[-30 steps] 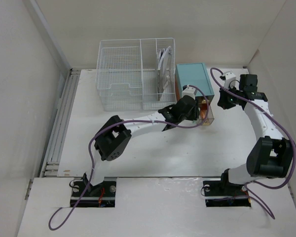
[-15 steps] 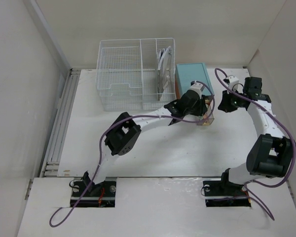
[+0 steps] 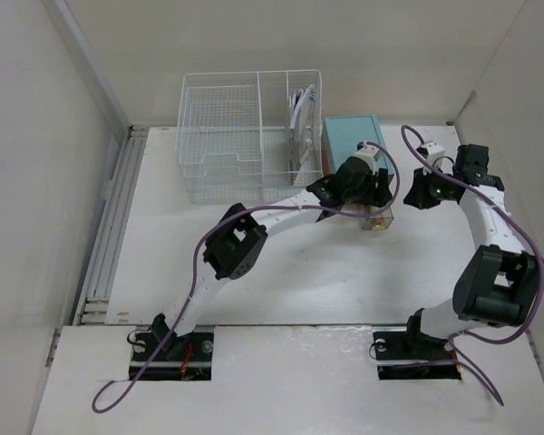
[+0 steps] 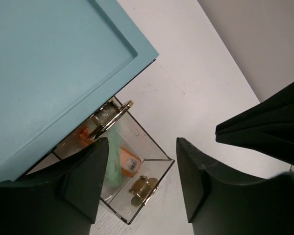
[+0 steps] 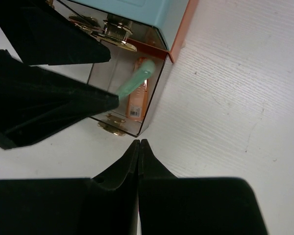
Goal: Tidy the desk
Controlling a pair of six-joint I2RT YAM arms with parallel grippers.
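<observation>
The worktop (image 3: 281,272) fills the middle of the top view, bare of loose items as far as I can see, so tidying looks nearly done. At upper centre, the clear drawer (image 4: 137,208) of the teal box (image 3: 352,140) stands pulled out, holding what may be a mint-green pen (image 5: 134,81); shutting it seems left. The left fingers (image 4: 85,181) hang spread and empty over it, the right fingers (image 5: 127,171) pressed together beside it.

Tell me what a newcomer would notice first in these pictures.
The teal drawer box stands at the far side of the desk, its clear drawer pulled out with a mint-green stick and an orange item inside. The left tool hangs open over that drawer; the right tool, shut, points at it. A white wire basket stands left of the box.
</observation>
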